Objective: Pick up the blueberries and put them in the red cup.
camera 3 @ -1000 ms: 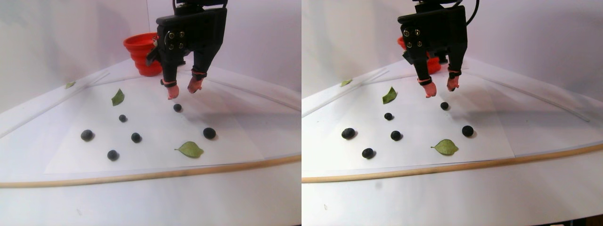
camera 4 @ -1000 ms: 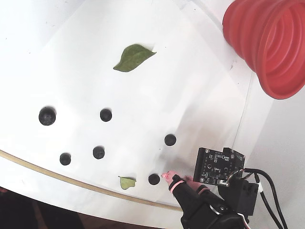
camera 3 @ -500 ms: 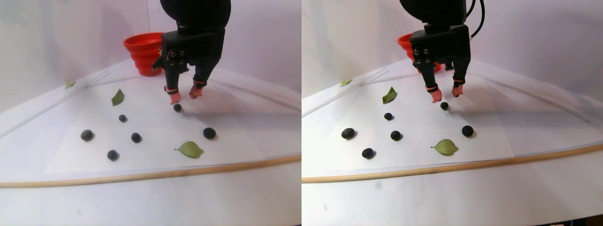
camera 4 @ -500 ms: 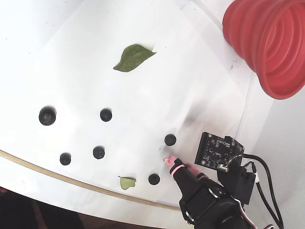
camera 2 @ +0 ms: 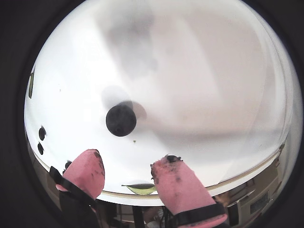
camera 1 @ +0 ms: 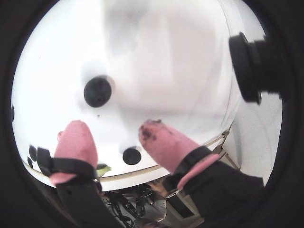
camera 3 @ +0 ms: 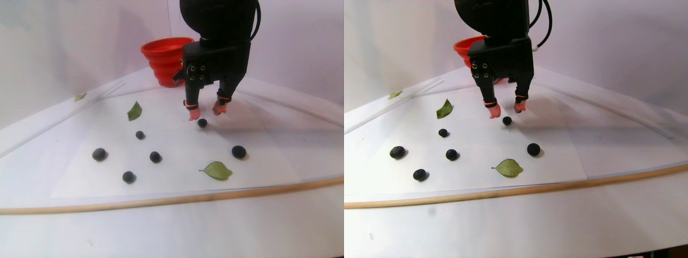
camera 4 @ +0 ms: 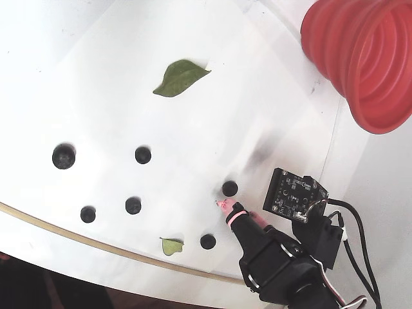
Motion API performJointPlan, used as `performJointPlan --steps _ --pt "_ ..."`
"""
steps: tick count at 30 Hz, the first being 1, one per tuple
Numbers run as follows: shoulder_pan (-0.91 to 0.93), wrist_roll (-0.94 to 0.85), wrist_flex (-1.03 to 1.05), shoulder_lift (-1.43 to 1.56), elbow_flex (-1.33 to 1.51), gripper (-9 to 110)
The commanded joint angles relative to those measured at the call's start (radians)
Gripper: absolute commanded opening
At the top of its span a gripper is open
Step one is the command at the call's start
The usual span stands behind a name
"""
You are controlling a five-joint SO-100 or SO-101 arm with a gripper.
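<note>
Several dark blueberries lie scattered on the white sheet [camera 4: 103,96]. My gripper [camera 3: 206,112] hangs open just above the sheet, its pink fingertips straddling one small blueberry [camera 3: 202,122] that sits slightly in front of them. Both wrist views show this blueberry [camera 2: 120,120] [camera 1: 98,91] just ahead of the open gripper [camera 2: 129,161] [camera 1: 114,130], with nothing between the fingers. In the fixed view both pink fingertips can be seen near that blueberry [camera 4: 230,188]. The red cup [camera 4: 367,58] [camera 3: 164,59] stands behind the arm, upright.
Other blueberries lie nearby [camera 4: 208,241] [camera 4: 143,154] [camera 4: 133,205] [camera 4: 64,156]. Green leaves rest on the sheet [camera 4: 180,76] [camera 4: 171,245] [camera 3: 217,170]. A wooden strip [camera 3: 161,200] marks the table's front edge. A camera board [camera 4: 293,193] rides on the wrist.
The gripper has come down and moved back toward the blueberry nearest the cup, staying open. The blueberries and leaves have not moved.
</note>
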Motion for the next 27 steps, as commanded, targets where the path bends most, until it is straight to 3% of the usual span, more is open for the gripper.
performJointPlan --steps 1,27 --pt "-0.009 0.012 -0.021 -0.015 -0.023 20" --pt "-0.029 0.064 -0.077 -0.126 -0.087 19"
